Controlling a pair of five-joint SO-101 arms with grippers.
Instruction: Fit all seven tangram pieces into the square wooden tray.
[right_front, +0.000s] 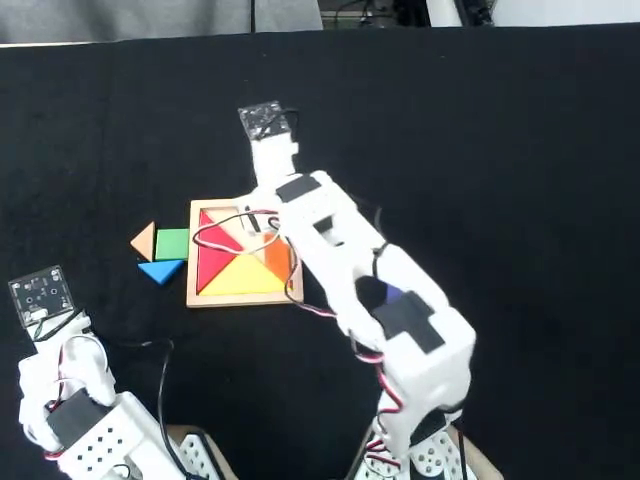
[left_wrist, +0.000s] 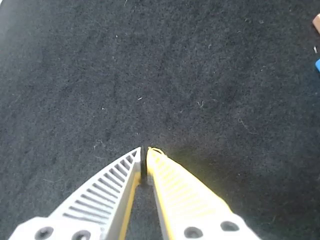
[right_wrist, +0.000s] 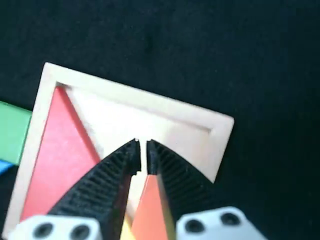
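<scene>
The square wooden tray (right_front: 194, 255) (right_wrist: 135, 92) lies left of the table's middle. It holds a red triangle (right_front: 212, 255) (right_wrist: 55, 150), a yellow triangle (right_front: 245, 278) and an orange parallelogram (right_front: 278, 262) (right_wrist: 150, 205). Its far part is bare wood. Left of the tray lie a tan triangle (right_front: 145, 241), a green square (right_front: 172, 243) (right_wrist: 12, 132) and a blue triangle (right_front: 160, 270). My right arm (right_front: 320, 215) stretches over the tray. Its gripper (right_wrist: 142, 150) hangs shut above the bare wood with nothing in it. My left gripper (left_wrist: 145, 154) is shut over bare cloth.
A black cloth (right_front: 500, 150) covers the whole table. My left arm (right_front: 60, 400) sits at the near left corner, well away from the pieces. The tan piece (left_wrist: 316, 22) and the blue piece (left_wrist: 317, 65) just show at the left wrist view's edge.
</scene>
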